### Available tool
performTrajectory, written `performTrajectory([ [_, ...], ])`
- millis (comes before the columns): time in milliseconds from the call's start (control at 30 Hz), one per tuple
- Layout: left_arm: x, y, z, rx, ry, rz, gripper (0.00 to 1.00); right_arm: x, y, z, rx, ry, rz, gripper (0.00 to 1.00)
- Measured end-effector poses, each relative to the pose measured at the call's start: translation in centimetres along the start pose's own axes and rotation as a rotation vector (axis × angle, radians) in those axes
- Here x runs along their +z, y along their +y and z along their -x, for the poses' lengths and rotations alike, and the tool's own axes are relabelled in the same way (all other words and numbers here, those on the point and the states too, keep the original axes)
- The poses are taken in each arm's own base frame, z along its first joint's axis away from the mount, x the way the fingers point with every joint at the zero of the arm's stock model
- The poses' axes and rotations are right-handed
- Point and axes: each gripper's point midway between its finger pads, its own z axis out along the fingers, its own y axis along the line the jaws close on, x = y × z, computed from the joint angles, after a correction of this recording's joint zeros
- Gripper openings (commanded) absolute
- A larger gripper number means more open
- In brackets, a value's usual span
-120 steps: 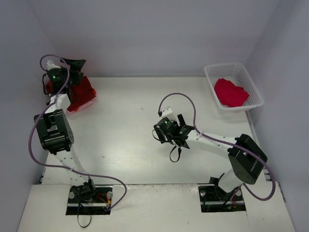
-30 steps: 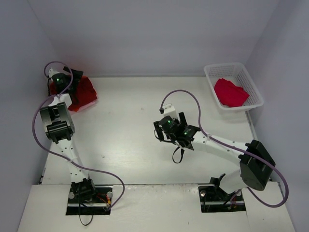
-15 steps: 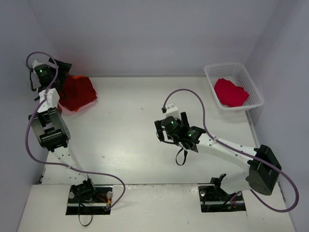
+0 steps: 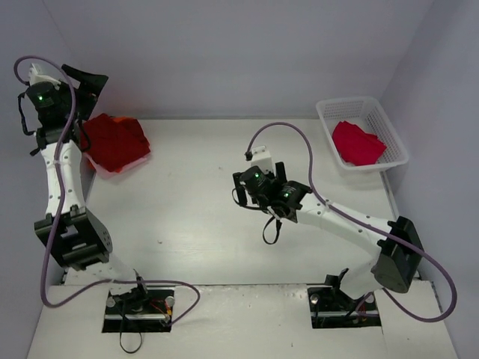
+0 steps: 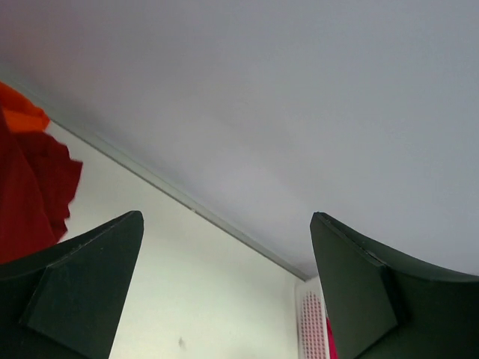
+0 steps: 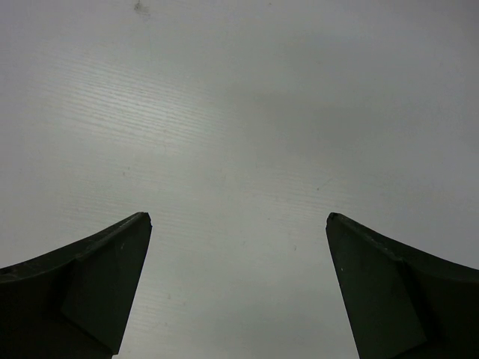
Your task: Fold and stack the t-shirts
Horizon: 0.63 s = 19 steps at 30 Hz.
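Observation:
A folded stack of t-shirts (image 4: 114, 142) lies at the far left of the table, a dark red one on top and a pale edge showing underneath. My left gripper (image 4: 88, 84) hangs open above and left of the stack, holding nothing. In the left wrist view its gripper (image 5: 227, 217) frames bare table, with the dark red t-shirt (image 5: 30, 187) and an orange one (image 5: 19, 112) at the left edge. A crimson t-shirt (image 4: 358, 143) lies crumpled in the white basket (image 4: 397, 138). My right gripper (image 4: 258, 196) is open and empty over the table's middle; between its fingers (image 6: 238, 217) only bare table shows.
The white lattice basket stands at the far right corner, also seen low in the left wrist view (image 5: 310, 321). Grey walls close in the table on the left, back and right. The right arm's purple cable (image 4: 299, 138) loops above the table.
My left gripper has risen and swung left, off the stack it hovered over a second ago. The right arm has raised its gripper.

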Motion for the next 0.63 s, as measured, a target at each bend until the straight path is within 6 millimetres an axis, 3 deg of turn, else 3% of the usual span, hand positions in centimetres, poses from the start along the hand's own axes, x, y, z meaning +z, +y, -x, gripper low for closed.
performTrajectory([
  [133, -3.7, -1.8, -2.7, 0.006, 0.032, -0.015, 0.88, 0.7, 0.6, 0.9, -0.010, 0.018, -0.029, 1.00],
  [233, -5.1, -2.2, -6.0, 0.001, 0.096, -0.011, 0.88, 1.0, 0.5, 0.7, -0.017, 0.032, -0.047, 1.00],
  [433, -6.9, -0.6, -13.2, 0.034, 0.279, 0.054, 0.88, 1.4, 0.5, 0.7, -0.027, 0.049, -0.075, 1.00],
  [533, -10.0, 0.6, -14.9, 0.056, 0.318, 0.103, 0.88, 1.6, 0.6, 0.9, -0.025, 0.050, -0.079, 0.99],
  [633, -13.4, -0.1, -14.7, 0.103, 0.307, 0.104, 0.88, 1.7, 0.7, 1.1, -0.016, 0.049, -0.079, 1.00],
])
